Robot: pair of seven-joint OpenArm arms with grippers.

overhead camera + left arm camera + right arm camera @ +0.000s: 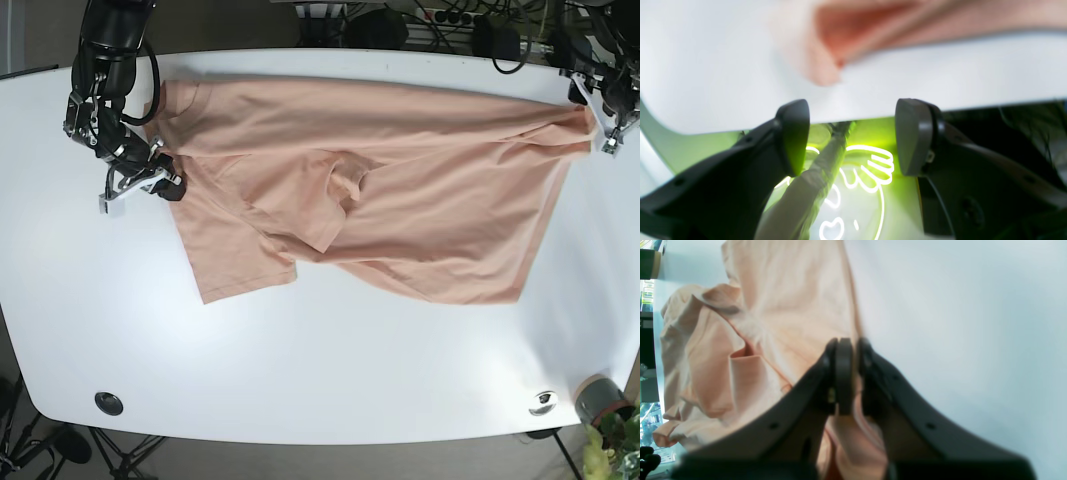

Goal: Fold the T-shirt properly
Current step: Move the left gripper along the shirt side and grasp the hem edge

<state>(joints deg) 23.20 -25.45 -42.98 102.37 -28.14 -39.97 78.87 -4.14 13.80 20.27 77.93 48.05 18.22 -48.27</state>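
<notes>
A peach T-shirt (400, 170) lies spread and rumpled across the white table (330, 350), with a loose fold near its middle. My right gripper (168, 186) is at the shirt's left edge; in the right wrist view the gripper (850, 373) is shut on the shirt's (780, 300) hem. My left gripper (603, 118) is at the shirt's far right corner. In the left wrist view it (853, 136) is open and empty, with the blurred shirt (860, 36) just ahead of the fingertips and nothing between them.
A black grommet (108, 403) and a silver fitting (543, 402) sit near the table's front edge. A grey pot with a plant (603, 405) stands off the front right corner. Cables (480, 25) run behind the far edge. A neon sign (867, 173) glows below the table.
</notes>
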